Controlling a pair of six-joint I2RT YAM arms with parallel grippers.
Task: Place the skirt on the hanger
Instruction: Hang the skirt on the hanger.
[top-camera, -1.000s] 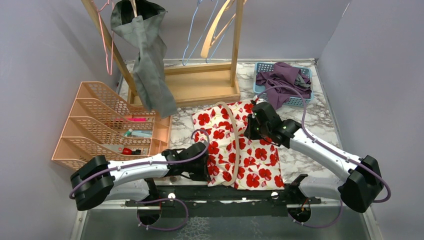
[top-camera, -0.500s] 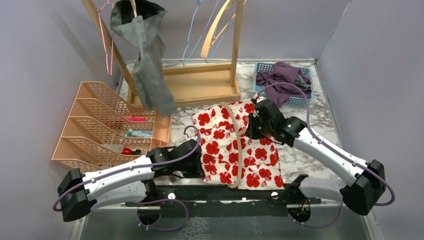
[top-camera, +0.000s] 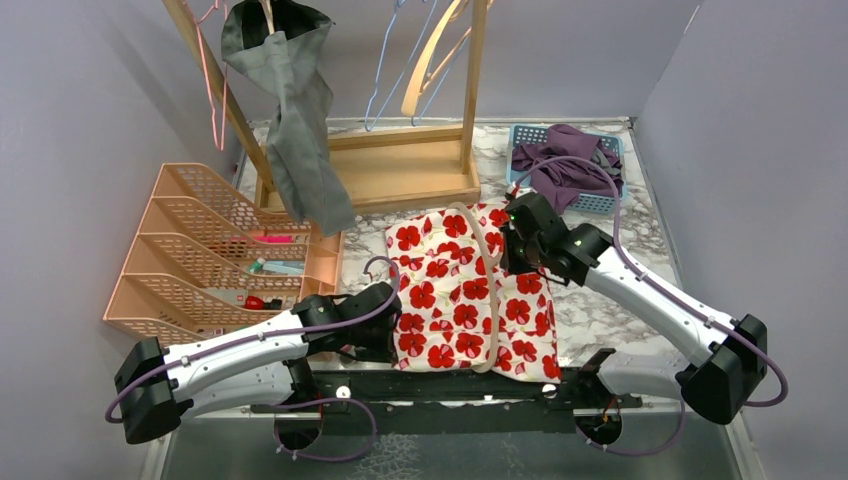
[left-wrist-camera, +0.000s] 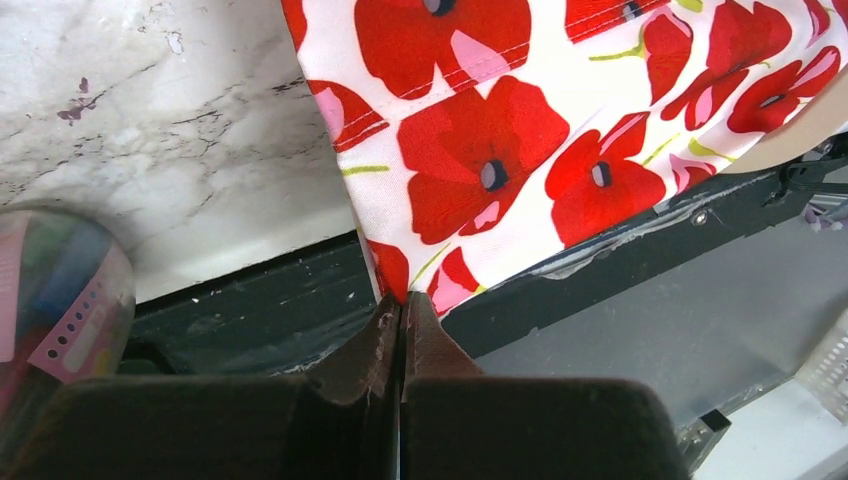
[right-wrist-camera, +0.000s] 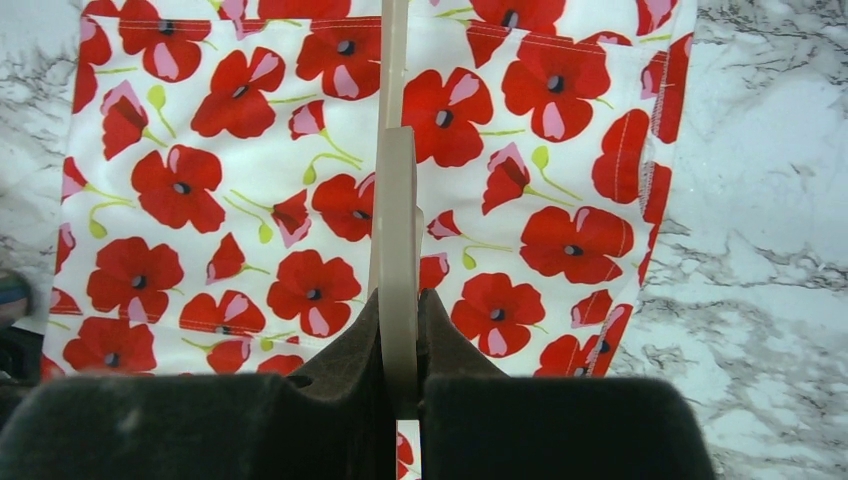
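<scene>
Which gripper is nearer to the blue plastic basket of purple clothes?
Right. The right gripper holds the beige hanger close to the blue plastic basket; the left gripper pinches the red-poppy skirt by its near corner, farther away.

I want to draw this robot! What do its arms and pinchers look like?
The left arm and the right arm are both smooth white tubes joined by chunky black elbows. A thin purple cable loops along each one. Tiny green lights glow near the right arm's wrist. The left gripper and right gripper each have two dark, wedge-shaped fingers.
</scene>
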